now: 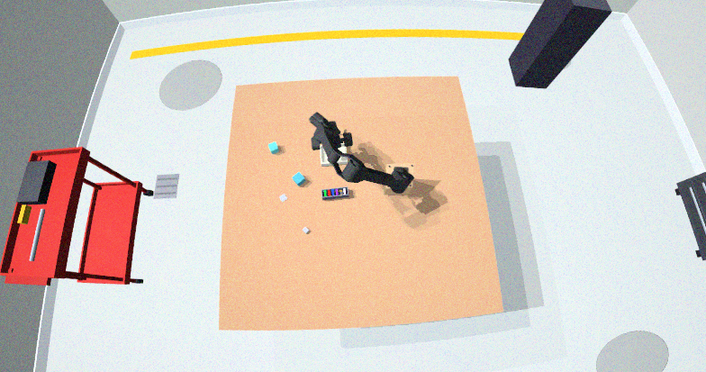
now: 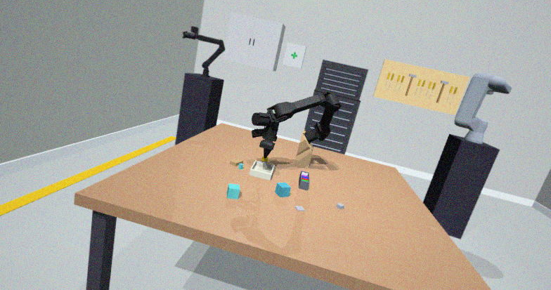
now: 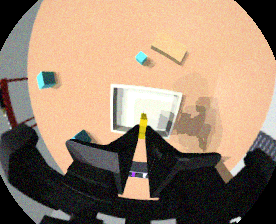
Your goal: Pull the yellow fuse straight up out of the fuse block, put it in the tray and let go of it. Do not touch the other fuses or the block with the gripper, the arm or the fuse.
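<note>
The gripper (image 2: 265, 156) points straight down over the tray (image 2: 262, 170), its two fingers clenched on the yellow fuse (image 3: 143, 124). In the wrist view the fuse sticks out as a thin yellow sliver between the dark fingertips, with the tray's white rim (image 3: 114, 106) and pale floor right beyond its tip. From the exterior view the fuse (image 2: 264, 159) hangs just above the tray's open top; whether its lower end has reached the tray floor cannot be told.

The fuse block (image 2: 303, 180) stands well apart from the gripper, off to the side toward the arm's base, with its coloured fuses in a row on top. In the top view the block (image 1: 335, 192) lies on the near side of the arm (image 1: 366, 172), clear of it.

Two blue cubes (image 2: 233, 191) (image 2: 282, 189) sit on the table (image 2: 192, 203) in front of the tray, on the side away from the gripper's wrist. A smaller blue cube (image 3: 142, 58) and a flat tan piece (image 3: 169, 50) lie beyond the tray's far edge. Two little grey bits (image 2: 299, 208) (image 2: 339, 206) rest farther out still, past the fuse block.
</note>
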Action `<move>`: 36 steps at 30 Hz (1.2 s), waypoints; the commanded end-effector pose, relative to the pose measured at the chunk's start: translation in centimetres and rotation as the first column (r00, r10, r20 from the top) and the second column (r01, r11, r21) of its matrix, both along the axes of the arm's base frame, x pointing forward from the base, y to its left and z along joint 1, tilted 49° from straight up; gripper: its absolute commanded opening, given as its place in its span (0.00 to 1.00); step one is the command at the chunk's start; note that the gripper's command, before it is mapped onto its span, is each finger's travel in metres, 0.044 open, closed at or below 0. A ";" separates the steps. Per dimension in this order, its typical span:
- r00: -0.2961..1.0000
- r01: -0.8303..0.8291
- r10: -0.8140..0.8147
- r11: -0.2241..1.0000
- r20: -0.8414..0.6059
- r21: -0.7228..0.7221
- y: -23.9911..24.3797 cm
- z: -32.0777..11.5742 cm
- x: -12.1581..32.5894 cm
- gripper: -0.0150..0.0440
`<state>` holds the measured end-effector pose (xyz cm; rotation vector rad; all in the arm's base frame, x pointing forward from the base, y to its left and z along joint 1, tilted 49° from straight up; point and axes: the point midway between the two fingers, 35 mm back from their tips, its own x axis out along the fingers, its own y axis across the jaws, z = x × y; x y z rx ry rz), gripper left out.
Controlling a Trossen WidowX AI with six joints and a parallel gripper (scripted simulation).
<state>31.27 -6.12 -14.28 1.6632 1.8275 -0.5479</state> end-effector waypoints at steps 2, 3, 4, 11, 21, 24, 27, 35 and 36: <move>1.000 0.005 -0.005 1.000 -0.006 0.006 0.7 -0.6 -0.1 0.25; 1.000 0.005 -0.005 1.000 -0.006 0.006 0.8 -0.7 -0.1 0.25; 1.000 0.005 -0.005 1.000 -0.006 0.006 0.9 -0.8 -0.1 0.25; 1.000 0.005 -0.005 1.000 -0.006 0.007 1.7 -1.5 -0.2 0.25; 1.000 -0.001 0.001 1.000 0.000 0.002 1.6 -1.3 -0.1 0.61; 1.000 -0.001 0.001 1.000 0.000 0.002 1.6 -1.3 -0.1 0.74; 1.000 0.001 -0.001 1.000 -0.002 0.003 0.7 -0.6 -0.1 0.81; 1.000 0.005 -0.005 1.000 -0.006 0.005 -1.2 1.1 -0.1 0.81; 1.000 0.005 -0.005 1.000 -0.006 0.005 -1.2 1.1 -0.1 0.81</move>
